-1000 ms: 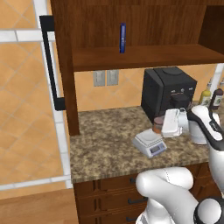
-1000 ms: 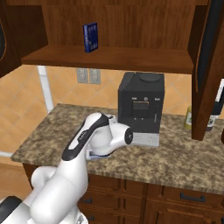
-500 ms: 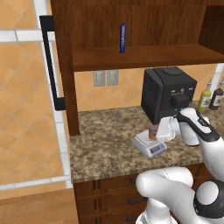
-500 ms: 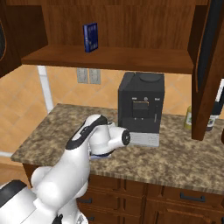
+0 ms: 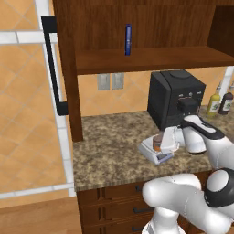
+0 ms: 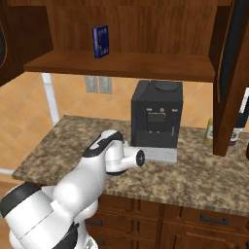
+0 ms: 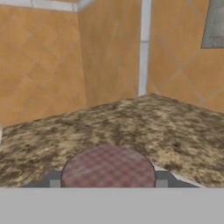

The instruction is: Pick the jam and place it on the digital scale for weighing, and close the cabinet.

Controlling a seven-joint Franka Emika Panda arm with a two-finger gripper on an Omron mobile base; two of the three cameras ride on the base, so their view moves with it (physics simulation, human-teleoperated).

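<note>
I'm gripping the jam in my gripper, fingers clamping either side of the lid. I'm holding it right over the scale, which is sitting on the counter in front of the coffee machine; can't tell whether the jar is touching the platform. The cabinet is standing open, door swung out, blue book on its shelf.

The jam is cut off at the hand view's bottom. In the left base view's centre, the white hand hides much of the digital scale.
</note>
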